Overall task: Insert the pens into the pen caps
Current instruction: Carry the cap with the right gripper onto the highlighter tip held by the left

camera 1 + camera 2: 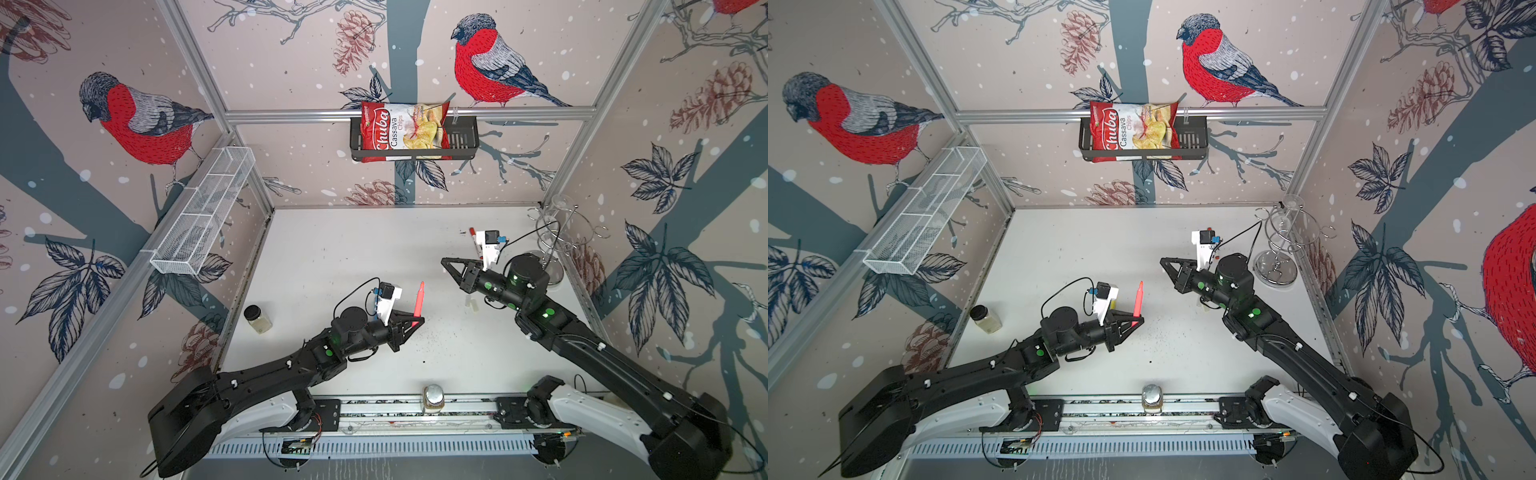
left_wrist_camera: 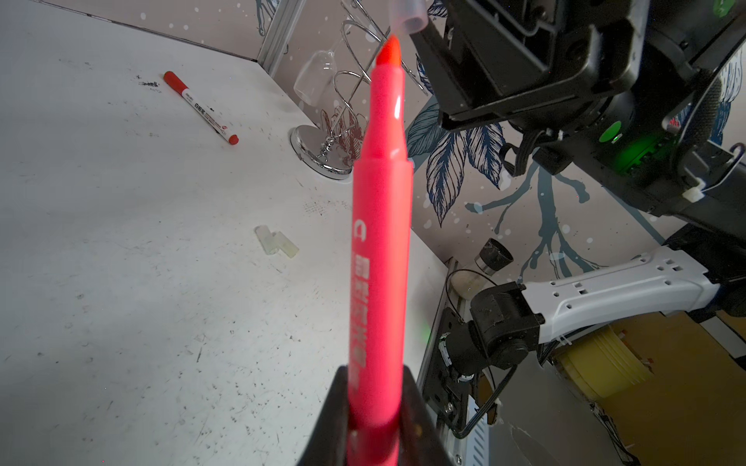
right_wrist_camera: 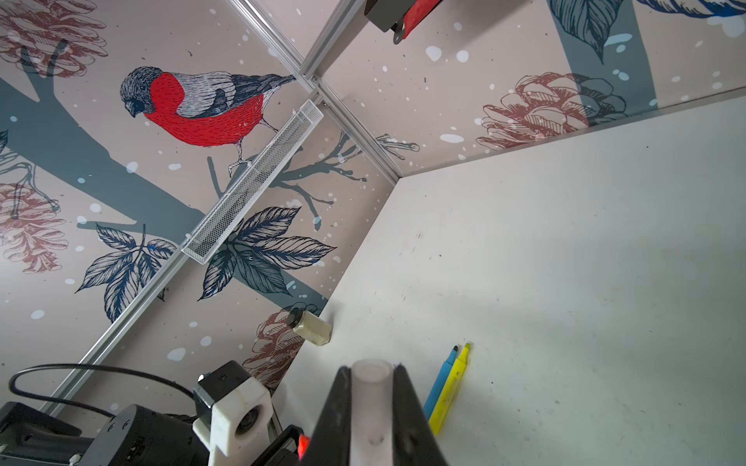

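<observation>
My left gripper (image 1: 415, 323) (image 2: 373, 369) is shut on a pink-red pen (image 1: 419, 299) (image 2: 381, 226), which stands tip-up above the table. My right gripper (image 1: 444, 261) (image 3: 371, 368) is shut on a translucent pen cap (image 3: 371, 403) (image 2: 408, 16). That cap hangs just beyond the pen's tip, open end toward it, not touching. A white-barrelled pen (image 2: 200, 107) with red ends lies far back on the table. Two more translucent caps (image 2: 276, 241) (image 1: 473, 303) lie side by side under the right arm. A blue pen (image 3: 440, 387) and a yellow pen (image 3: 452, 387) lie together on the table.
A small jar (image 1: 257, 319) stands by the left wall and another jar (image 1: 433, 398) at the front rail. A wire glass rack (image 1: 552, 237) fills the back right corner. A chips bag (image 1: 405, 132) sits in a wall basket; a white mesh tray (image 1: 203, 212) hangs left.
</observation>
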Controlling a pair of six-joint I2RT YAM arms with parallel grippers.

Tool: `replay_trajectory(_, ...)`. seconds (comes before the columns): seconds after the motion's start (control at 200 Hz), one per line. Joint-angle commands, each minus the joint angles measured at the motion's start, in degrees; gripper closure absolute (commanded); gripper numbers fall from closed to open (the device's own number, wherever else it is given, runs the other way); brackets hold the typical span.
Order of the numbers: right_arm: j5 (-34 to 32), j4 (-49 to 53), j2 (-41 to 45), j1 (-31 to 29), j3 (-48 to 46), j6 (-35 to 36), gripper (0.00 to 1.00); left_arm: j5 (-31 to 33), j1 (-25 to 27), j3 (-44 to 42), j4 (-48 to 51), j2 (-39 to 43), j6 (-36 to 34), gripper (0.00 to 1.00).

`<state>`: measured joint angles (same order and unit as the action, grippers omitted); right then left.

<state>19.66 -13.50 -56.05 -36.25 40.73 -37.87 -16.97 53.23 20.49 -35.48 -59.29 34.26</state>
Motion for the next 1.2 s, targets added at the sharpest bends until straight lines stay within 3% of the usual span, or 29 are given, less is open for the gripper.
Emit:
replay_trajectory(0.0, -0.32, -4.12, -0.24, -0.79, -0.12, -0.80, 0.91, -1.18, 0.20, 0.77, -3.84, -0.38, -0.25, 1.00)
replay_trajectory(1.196, -1.40, -9.06, -2.99, -7.05, -0.54, -1.51, 0.92, 0.18, 1.29, 1.66, -5.56, -1.77, -0.40, 1.00)
